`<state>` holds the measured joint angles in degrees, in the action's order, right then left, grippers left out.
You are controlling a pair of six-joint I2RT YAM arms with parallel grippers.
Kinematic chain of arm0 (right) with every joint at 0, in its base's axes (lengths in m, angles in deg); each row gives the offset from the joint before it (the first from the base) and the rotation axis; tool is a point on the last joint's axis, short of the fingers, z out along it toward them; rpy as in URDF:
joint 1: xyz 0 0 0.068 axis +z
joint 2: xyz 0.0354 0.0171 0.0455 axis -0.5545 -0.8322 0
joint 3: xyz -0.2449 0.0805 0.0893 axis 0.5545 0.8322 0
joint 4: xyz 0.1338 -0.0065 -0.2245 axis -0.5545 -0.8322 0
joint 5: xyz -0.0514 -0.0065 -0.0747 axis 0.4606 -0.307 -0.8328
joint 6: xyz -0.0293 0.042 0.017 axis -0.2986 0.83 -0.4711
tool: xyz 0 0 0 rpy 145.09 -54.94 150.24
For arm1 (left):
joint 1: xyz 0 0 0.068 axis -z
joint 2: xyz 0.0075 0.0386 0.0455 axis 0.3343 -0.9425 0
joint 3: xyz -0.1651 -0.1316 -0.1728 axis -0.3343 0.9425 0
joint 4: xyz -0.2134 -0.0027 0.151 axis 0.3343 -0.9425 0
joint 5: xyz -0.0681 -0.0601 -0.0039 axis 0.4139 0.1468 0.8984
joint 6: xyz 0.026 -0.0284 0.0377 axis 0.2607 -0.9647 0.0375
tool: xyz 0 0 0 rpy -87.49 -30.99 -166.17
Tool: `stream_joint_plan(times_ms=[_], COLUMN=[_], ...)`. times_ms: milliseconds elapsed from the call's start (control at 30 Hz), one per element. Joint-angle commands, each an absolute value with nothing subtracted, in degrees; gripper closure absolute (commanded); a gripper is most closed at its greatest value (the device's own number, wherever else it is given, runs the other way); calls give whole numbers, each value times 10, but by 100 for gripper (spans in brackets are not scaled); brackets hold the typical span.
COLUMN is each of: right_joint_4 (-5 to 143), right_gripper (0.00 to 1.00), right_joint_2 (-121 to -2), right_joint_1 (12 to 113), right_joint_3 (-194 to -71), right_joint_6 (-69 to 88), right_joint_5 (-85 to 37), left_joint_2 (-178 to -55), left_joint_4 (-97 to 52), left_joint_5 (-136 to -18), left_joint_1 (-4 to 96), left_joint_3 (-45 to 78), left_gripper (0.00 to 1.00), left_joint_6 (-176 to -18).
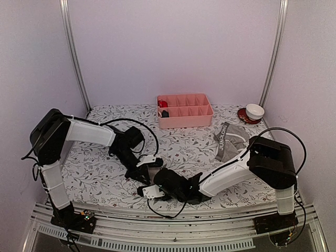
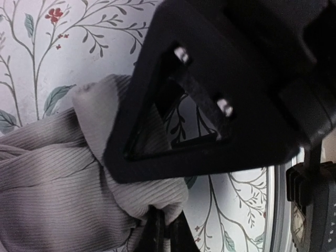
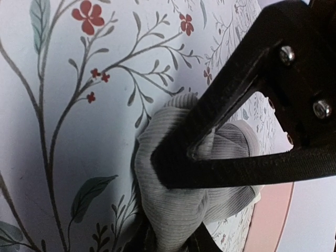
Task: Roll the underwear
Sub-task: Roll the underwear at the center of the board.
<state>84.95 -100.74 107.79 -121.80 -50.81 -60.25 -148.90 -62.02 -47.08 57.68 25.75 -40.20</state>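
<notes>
The left tool (image 2: 135,202) is clenched on a bunched fold of the grey briefs (image 2: 47,178). The right tool (image 3: 164,206) grips what appears to be the same garment. The briefs sit crumpled at the near middle of the bench (image 1: 100,168), not yet a tidy roll. The boxer-briefs (image 1: 231,139) lie apart at the right. Step in hand: rolling the first garment. The next move likely requires both tools to turn the cloth together, under even tension.

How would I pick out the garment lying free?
Find the pink divided plastic tray at the floral table's far edge. Right of it, nearer, lie grey cloth boxer-briefs; their dark, white-lettered waistband sets them apart from the plain grey ribbed briefs at the near edge.
</notes>
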Motion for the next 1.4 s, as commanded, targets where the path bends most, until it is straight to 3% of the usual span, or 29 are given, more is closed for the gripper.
stream_joint_plan(times_ms=[0, 67, 300, 400, 733, 933, 1100, 1367], right_joint_4=[745, 697, 559, 512, 336, 261, 249, 252], right_gripper=[91, 95, 97, 97, 95, 95, 93, 94], right_joint_2=[-1029, -1027, -1031, -1039, -1116, -1190, -1213, -1220], right_joint_1=[1072, 1072, 1060, 1052, 996, 954, 928, 920], right_joint_3=[-1256, -1280, -1333, -1356, -1496, -1577, -1599, -1606], right_joint_6=[-466, -432, -327, -293, -217, -182, -161, -154], right_joint_5=[-567, -542, -452, -411, -206, -98, -52, -24], left_joint_2=[-1467, -1440, -1325, -1269, -1014, -893, -915, -1079], left_joint_4=[-611, -589, -476, -404, -94, -36, -12, 167], left_joint_5=[-485, -500, -554, -583, -627, -587, -665, -821], left_joint_1=[567, 564, 549, 540, 521, 545, 611, 705], left_joint_3=[274, 288, 364, 414, 664, 788, 821, 839], left_gripper=[91, 79, 48, 23, 20, 17, 16, 20], left_joint_6=[-397, -401, -426, -436, -405, -312, -262, -228])
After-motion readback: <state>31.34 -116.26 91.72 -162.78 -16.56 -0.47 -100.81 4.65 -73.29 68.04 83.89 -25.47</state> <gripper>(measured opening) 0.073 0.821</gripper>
